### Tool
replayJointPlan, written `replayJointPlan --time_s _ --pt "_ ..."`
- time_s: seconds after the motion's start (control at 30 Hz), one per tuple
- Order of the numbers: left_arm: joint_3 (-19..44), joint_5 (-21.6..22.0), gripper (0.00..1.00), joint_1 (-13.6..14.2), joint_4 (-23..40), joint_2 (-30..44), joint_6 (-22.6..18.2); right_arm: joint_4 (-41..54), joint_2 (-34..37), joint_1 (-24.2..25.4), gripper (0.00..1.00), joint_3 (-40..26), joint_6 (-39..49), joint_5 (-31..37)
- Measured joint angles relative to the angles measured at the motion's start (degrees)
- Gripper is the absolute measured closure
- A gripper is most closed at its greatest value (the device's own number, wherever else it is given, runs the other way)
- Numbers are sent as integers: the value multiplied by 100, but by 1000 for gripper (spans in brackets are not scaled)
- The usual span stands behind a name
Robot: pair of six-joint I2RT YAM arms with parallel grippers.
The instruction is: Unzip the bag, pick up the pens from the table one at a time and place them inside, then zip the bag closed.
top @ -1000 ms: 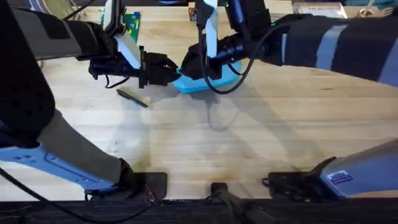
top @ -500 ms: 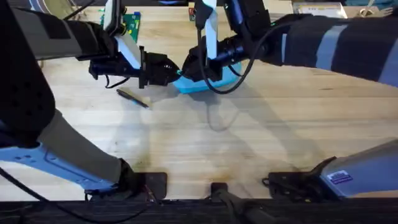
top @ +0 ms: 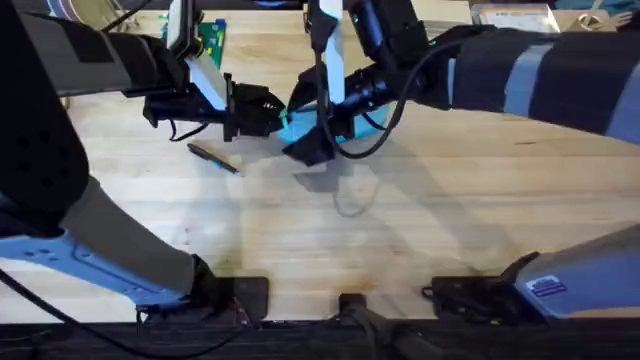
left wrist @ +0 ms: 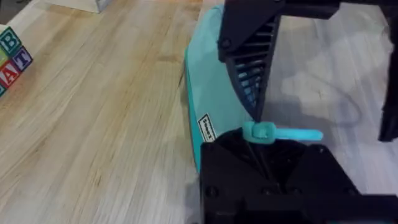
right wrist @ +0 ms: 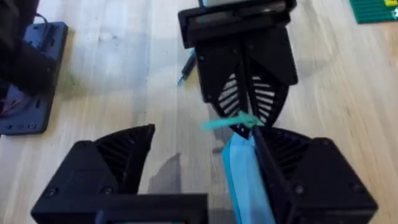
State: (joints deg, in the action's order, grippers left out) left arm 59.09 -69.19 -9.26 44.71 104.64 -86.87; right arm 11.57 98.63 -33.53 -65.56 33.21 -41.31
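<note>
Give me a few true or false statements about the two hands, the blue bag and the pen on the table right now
1. The left hand is closed on the end of the bag. True.
2. The right hand is clamped shut on a pen. False: it is open and holds nothing.
3. One pen lies on the table beside the left hand. True.
4. The bag lies flat by the arm bases. False: it is at the far middle of the table, between the hands.

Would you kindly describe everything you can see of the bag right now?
The bag is a light blue soft fabric pouch, long and tapered, lying on the wooden table between the two arms. A small white label sits near its end, beside a turquoise zip pull. The left gripper pinches that end; the right gripper hovers beside it, jaws open.
</note>
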Motion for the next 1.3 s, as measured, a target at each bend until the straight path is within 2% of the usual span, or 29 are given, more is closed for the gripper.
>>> replayJointPlan --time_s 0.03,0.1,0.33,0.47,0.7,1.0,1.3 --pt "0 5 959 2 0 0 0 0 0 -10 35 0 13 -28" --pt "2 9 959 0 0 0 0 -2 0 -12 7 0 4 -61" --pt "1 1 959 2 2 0 0 7 -36 -6 5 0 -48 -30" --pt "2 -6 959 2 3 0 0 169 -584 -6 5 0 -151 403" --pt "0 -6 959 2 3 0 0 680 -1396 -6 5 0 -173 762" --pt "2 -6 959 2 3 0 0 1583 -2018 -6 5 0 -178 1028" --pt "0 -6 954 2 4 0 0 1740 -2528 -6 5 0 -179 1111"
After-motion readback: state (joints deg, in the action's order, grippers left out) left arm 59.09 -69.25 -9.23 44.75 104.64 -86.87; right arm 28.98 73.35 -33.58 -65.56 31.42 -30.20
